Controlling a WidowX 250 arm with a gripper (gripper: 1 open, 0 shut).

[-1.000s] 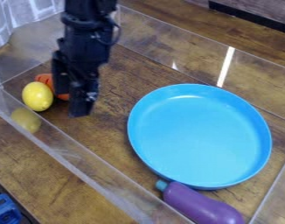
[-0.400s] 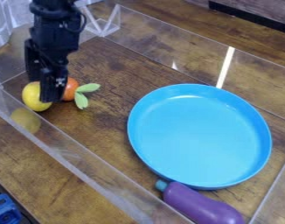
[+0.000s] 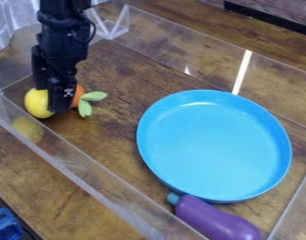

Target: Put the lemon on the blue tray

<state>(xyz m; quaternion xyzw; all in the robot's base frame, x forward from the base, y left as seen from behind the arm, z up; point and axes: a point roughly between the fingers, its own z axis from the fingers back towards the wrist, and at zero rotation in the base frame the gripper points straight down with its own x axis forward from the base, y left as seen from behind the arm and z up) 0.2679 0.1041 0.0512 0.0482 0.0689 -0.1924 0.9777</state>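
— Claw first: where does the gripper (image 3: 54, 97) stand, and how are its jaws?

— Pointing straight down at the left of the wooden table (image 3: 143, 70), jaws spread wide and holding nothing. It hangs right over the lemon (image 3: 39, 102), one dark finger in front of the fruit's right side (whether it actually touches the skin, I cannot tell).

— Take me through the rest, nearest things first.

— Nearest the camera, at the bottom edge, lies the purple eggplant (image 3: 216, 220), just beside the rim of the blue tray (image 3: 216, 143). The tray sits right of centre and carries nothing. A clear low wall (image 3: 99, 187) runs diagonally across the near left.

— And further back?

— The lemon rests on the table at the left, well apart from the tray. The orange carrot (image 3: 75, 98) lies just beside it on the right, its green leaves (image 3: 92, 97) pointing toward the tray. Behind them rises the black arm (image 3: 62, 33).
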